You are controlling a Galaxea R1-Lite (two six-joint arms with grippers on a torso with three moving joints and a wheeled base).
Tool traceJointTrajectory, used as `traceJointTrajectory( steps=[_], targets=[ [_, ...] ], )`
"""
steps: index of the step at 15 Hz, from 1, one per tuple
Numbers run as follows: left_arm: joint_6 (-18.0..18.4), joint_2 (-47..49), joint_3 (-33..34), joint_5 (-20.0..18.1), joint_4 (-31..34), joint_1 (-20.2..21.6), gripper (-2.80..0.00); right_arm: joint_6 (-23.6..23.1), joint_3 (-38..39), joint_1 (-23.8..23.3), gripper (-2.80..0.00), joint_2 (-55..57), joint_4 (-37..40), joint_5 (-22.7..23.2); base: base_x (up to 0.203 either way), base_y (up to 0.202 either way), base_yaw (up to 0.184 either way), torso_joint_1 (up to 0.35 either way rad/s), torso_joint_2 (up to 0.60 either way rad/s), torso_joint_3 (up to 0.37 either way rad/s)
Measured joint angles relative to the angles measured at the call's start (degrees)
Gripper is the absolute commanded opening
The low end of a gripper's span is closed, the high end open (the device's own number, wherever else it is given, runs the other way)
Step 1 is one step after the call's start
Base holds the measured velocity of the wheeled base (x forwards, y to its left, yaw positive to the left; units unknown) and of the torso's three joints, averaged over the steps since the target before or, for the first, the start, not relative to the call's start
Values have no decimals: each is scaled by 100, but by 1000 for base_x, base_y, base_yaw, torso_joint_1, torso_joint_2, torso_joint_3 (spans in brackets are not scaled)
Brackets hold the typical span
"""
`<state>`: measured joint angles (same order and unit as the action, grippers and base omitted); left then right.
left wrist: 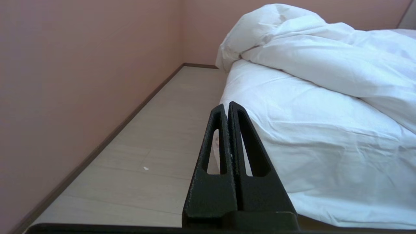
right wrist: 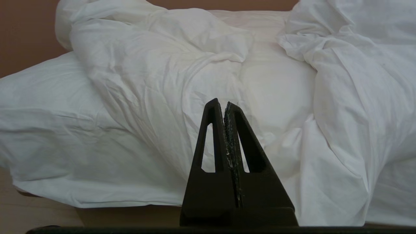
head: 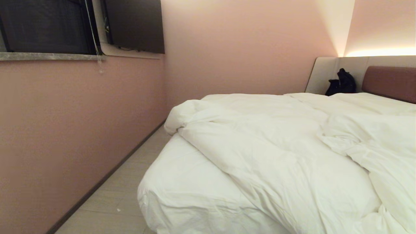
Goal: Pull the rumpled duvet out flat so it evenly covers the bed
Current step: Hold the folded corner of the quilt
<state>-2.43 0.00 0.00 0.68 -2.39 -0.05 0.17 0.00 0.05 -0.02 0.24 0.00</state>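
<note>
Two grippers sit idle at the foot of the bed (head: 182, 195), neither touching anything. The left gripper (left wrist: 227, 105) has its black fingers pressed together on nothing, and it points along the strip of pale floor (left wrist: 156, 143) between the bed's near corner and the pink wall (head: 65, 130). The right gripper (right wrist: 225, 104) is likewise clenched and empty, aimed at the middle of the bedding from just off the foot edge. Neither arm shows in the head view.

The duvet (head: 276, 146) lies bunched diagonally across the mattress. One thick fold runs from the far left edge down toward the near right, and a second twisted ridge is heaped on the right side. The near left corner of the mattress is bare, showing only the taut white sheet (head: 175, 188). At the foot the bedding spills over the edge and hides most of the base.

Around the bed, the pink wall runs close along the left side with a dark skirting board (head: 107, 177) at its foot, leaving only that narrow aisle. A dark window (head: 45, 26) with a grey stone sill (head: 48, 56) and a thin hanging cord (head: 96, 42) sits high on the wall. At the far end stand the mauve headboard (head: 390, 83) and its beige side panel (head: 321, 74), with a black bag (head: 342, 83) resting against it. A small white speck (left wrist: 146, 168) lies on the floor. I can read no labels or writing anywhere.
</note>
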Motion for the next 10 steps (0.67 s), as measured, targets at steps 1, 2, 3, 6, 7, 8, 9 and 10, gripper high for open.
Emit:
traceJointTrajectory(
  steps=[1,2,3,6,7,8,9,10],
  targets=[
    [1,0,0,-2,-2,0,-280,1,0,0,-280,0,0,0,0,0,0,0,0,0],
    [1,0,0,0,0,0,-280,-1,0,0,-280,0,3,0,0,0,0,0,0,0],
    [1,0,0,0,5,2,-280,1,0,2,-280,0,6,0,0,0,0,0,0,0],
    [7,0,0,0,5,1,-280,-1,0,0,-280,0,2,5,1,-53,7,3,4,2],
    [4,0,0,2,5,2,-280,1,0,0,-280,0,0,2,0,-167,4,2,-4,-2],
    [9,0,0,0,5,5,-280,1,0,5,-280,0,2,2,0,-196,2,7,7,-1],
    [9,0,0,0,6,5,-280,1,0,6,-280,0,2,0,0,-194,0,0,2,2],
    [9,0,0,-1,2,0,-280,1,0,5,-280,0,-2,0,0,-196,2,-6,5,3]
  ],
)
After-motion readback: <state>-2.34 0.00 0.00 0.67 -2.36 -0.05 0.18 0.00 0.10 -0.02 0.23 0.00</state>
